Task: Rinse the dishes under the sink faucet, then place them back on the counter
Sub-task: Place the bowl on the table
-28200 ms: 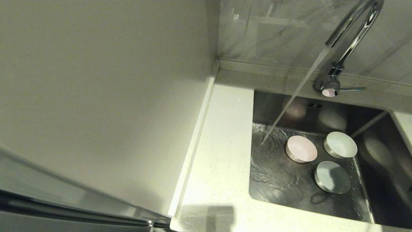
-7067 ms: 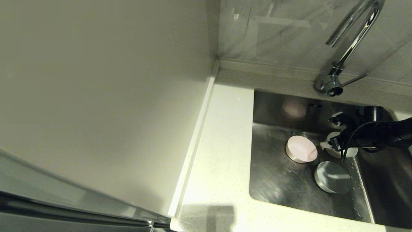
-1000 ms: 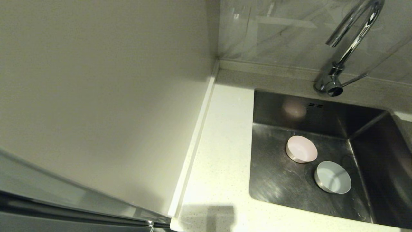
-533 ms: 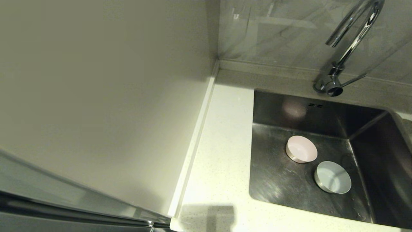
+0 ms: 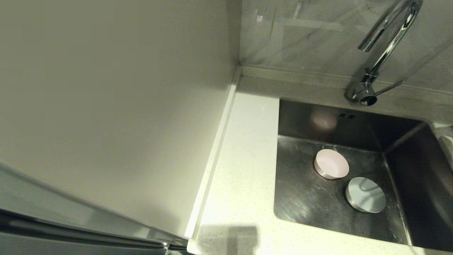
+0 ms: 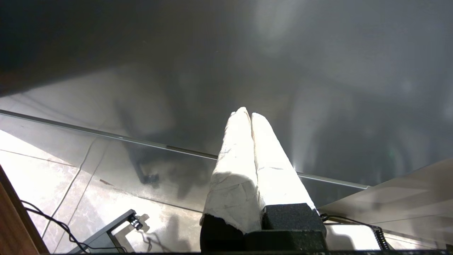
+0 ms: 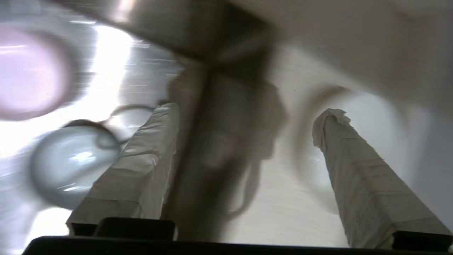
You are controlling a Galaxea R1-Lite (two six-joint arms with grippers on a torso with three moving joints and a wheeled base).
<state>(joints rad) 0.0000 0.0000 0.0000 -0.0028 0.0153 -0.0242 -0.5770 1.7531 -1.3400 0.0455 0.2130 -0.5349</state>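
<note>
No water runs from the chrome faucet (image 5: 387,39). The pale pink bowl (image 5: 331,163) and the pale blue bowl (image 5: 365,194) stand upright on the floor of the steel sink (image 5: 304,202). The white bowl (image 7: 375,117) shows only in the right wrist view, blurred, on the white counter beside the sink's right rim. My right gripper (image 7: 249,109) is open above that rim with nothing between its fingers; one fingertip overlaps the white bowl. The pink bowl (image 7: 28,71) and blue bowl (image 7: 70,163) lie beyond its other finger. My left gripper (image 6: 246,112) is shut and parked away from the sink.
The white counter (image 5: 244,170) runs along the sink's left side, bounded by a cream wall panel (image 5: 113,106). The faucet lever (image 5: 389,86) sticks out to the right. Two overflow slots (image 5: 346,115) mark the sink's back wall. A pale blur (image 5: 446,147) sits at the head view's right edge.
Water has stopped since the earliest frame, and the white bowl has left the sink. In the last second a pale blur appeared at the right edge; pink and blue bowls have not moved.
</note>
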